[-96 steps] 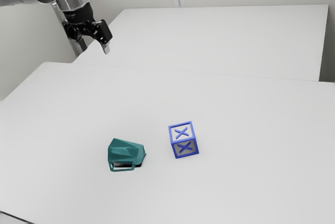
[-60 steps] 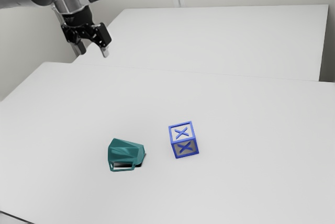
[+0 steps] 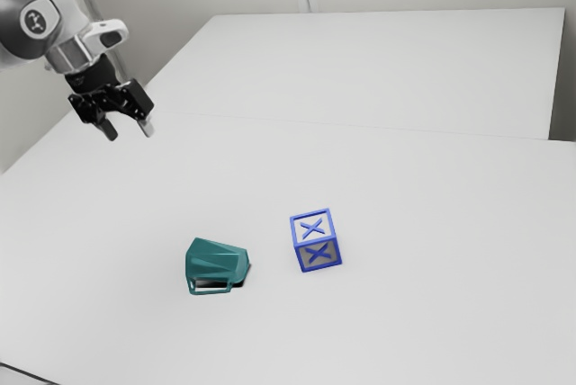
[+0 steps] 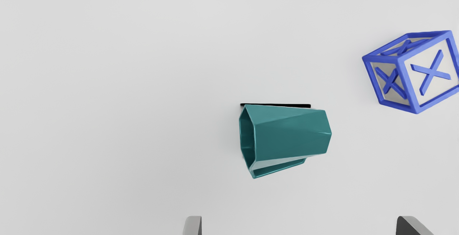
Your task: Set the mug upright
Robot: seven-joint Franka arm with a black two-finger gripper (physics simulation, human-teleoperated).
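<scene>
My gripper (image 3: 129, 131) hangs above the table in the exterior view's upper left, well away from the mug, its two fingers apart with nothing between them. The teal mug (image 3: 216, 262) lies on its side on the table, its handle low on the side facing the exterior camera. In the wrist view the mug (image 4: 290, 134) shows its faceted side and its hollow mouth at one end, and the handle runs along one side. The fingertips of my gripper (image 4: 299, 226) stand wide apart there.
A white block with blue edges and blue X marks (image 3: 316, 241) rests on the white table (image 3: 432, 313), a short gap from the mug's narrower base end. A second white surface (image 3: 378, 70) lies beyond the table. A thin dark strip (image 4: 276, 105) shows beside the mug.
My arm and gripper have moved toward the exterior view's left and lower, and the hand's tilt has altered a little. The mug and block have stayed where they were.
</scene>
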